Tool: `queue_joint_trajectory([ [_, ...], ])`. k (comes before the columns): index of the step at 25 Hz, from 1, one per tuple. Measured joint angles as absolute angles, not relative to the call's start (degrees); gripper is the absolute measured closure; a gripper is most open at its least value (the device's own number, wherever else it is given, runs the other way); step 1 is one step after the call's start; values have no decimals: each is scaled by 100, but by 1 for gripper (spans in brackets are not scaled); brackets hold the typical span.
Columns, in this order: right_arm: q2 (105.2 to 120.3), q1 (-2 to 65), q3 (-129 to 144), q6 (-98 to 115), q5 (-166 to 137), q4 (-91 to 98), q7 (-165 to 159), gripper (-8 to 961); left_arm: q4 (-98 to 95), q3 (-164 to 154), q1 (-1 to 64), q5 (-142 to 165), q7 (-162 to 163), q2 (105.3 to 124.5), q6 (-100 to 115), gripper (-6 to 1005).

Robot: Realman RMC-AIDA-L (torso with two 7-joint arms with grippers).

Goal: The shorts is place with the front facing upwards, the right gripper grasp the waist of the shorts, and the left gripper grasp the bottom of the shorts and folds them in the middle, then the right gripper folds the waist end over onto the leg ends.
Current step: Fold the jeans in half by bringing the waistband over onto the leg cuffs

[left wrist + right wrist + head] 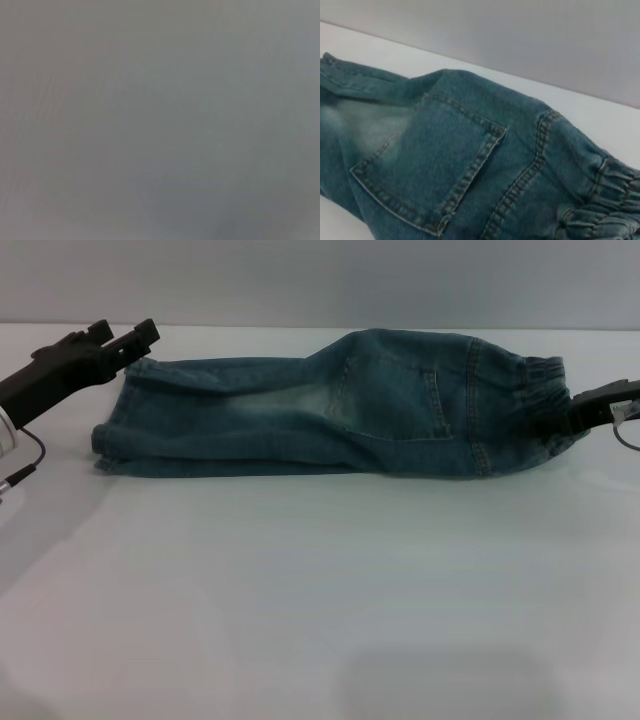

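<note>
Shorts: blue denim, folded lengthwise, lying flat across the far part of the white table; leg ends toward the robot's left, elastic waist toward its right. Patch pocket faces up, stitched seam beside it.

Left gripper: at the far corner of the leg ends, fingers fully open, above the hem's edge; not touching the cloth. Its wrist view shows only plain grey.

Right gripper: at the waist end, pressed against the gathered band; whether its fingers clamp the cloth cannot be told.
</note>
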State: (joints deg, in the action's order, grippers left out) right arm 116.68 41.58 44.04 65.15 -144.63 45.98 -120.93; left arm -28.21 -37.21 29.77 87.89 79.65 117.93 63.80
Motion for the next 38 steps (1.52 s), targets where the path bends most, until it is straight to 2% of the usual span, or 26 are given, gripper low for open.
queue_joint_trajectory([
  [4,11678,4159,4403,6446,-14441,4568,-12033,290,-2821,-3700,2954,8789,7964,11793,6380,189],
  [10,11746,4141,4415,6140,-14385,4411,-11862,367,-2821,-3698,2937,8789,7962,11794,6380,189],
  [15,11757,4135,4488,6028,-14385,4220,-11724,586,-2821,-3713,2908,8789,7962,11794,6387,189],
  [18,11772,4117,4535,5935,-14378,4165,-11693,791,-2821,-3733,2899,8789,7962,11794,6392,189],
  [23,11775,4090,4495,6152,-14370,4266,-11693,904,-2821,-3760,2899,8816,7962,11798,6403,189],
  [38,11620,3560,3954,9249,-13889,6727,-12130,905,-2678,-5050,3187,8791,7812,11820,6314,190],
])
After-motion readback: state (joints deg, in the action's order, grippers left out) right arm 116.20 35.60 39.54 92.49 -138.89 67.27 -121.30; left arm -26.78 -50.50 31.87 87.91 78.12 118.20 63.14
